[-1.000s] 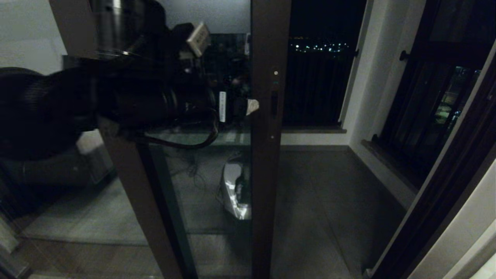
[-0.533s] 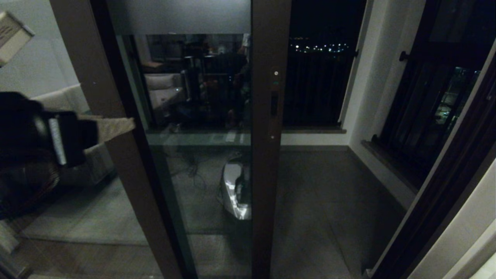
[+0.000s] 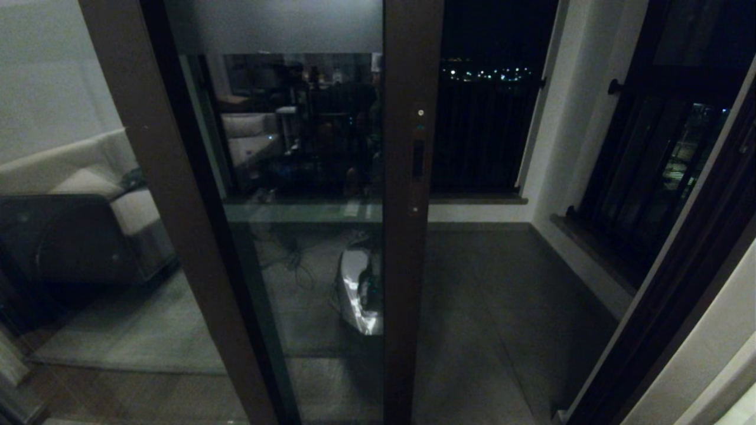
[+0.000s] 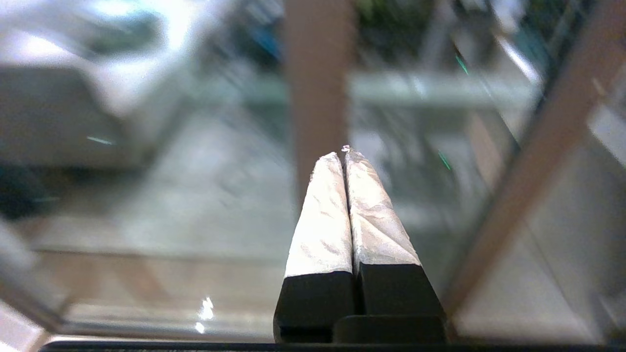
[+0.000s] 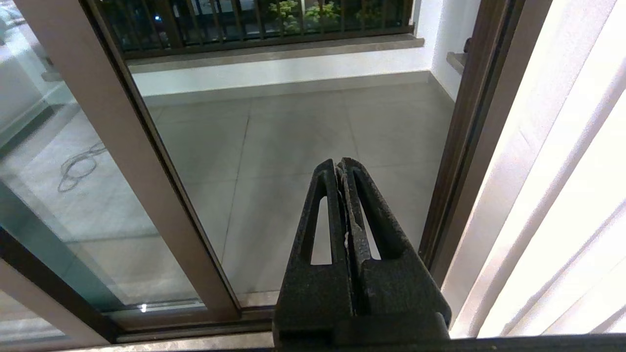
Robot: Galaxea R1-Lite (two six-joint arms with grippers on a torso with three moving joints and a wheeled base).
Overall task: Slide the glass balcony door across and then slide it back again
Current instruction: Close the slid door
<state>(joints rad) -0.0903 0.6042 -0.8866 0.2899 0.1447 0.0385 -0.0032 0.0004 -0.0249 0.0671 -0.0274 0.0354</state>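
The glass balcony door (image 3: pixel 307 177) stands partway across, its dark brown stile (image 3: pixel 412 265) upright in the middle of the head view. The narrow handle slot (image 3: pixel 417 158) sits between two small screws, and a frosted band (image 3: pixel 271 26) runs along the top. Neither arm appears in the head view. My left gripper (image 4: pixel 345 155) is shut on nothing, its white-wrapped fingers pointing at a blurred brown post (image 4: pixel 318 73) some way off. Low down, my right gripper (image 5: pixel 341 161) is also shut and empty, facing the open gap beside the door's stile (image 5: pixel 122 146).
A fixed glass panel with a plain brown post (image 3: pixel 171 206) stands left of the door. Right of the stile the doorway opens onto the tiled balcony floor (image 3: pixel 502 307). The outer door frame (image 5: pixel 464 122) and a barred side window (image 3: pixel 667 153) bound the right side. A white object (image 3: pixel 357 295) lies behind the glass.
My left arm has drawn back from the door stile, swung left and left the head view. The door itself has not moved.
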